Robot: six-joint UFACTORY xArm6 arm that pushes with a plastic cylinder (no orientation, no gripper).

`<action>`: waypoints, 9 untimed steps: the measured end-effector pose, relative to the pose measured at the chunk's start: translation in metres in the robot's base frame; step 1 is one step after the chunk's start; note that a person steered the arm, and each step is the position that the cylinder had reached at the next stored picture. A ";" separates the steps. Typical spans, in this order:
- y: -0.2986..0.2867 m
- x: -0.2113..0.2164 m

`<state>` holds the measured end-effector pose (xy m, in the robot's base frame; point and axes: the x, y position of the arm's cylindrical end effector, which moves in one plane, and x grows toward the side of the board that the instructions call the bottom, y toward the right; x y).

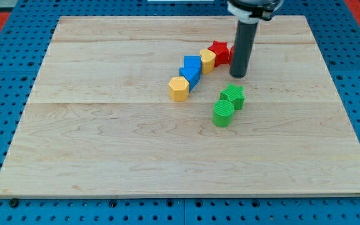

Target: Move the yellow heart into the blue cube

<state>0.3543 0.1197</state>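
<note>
Blocks sit in a diagonal chain on the wooden board (pixel 105 156): a yellow hexagon (pixel 179 89), the blue cube (pixel 191 70), the yellow heart (pixel 207 60) and a red star (pixel 219 52). The heart already touches the cube's upper right side, so the push looks about finished. My tip (pixel 238 75) stands just right of the star (no jaws here, only a bare rod). A green star (pixel 233 95) and green cylinder (pixel 223 114) lie below.

A red star-shaped block (pixel 219 50) sat near the top of the pale wooden board (pixel 105 156). A yellow hexagonal block (pixel 179 89) lay toward the centre. A green star-shaped block (pixel 233 95) touched a green cylinder (pixel 223 114) just below it.
</note>
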 end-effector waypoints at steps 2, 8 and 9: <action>-0.091 -0.024; -0.357 -0.041; -0.366 0.041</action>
<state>0.3951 -0.2467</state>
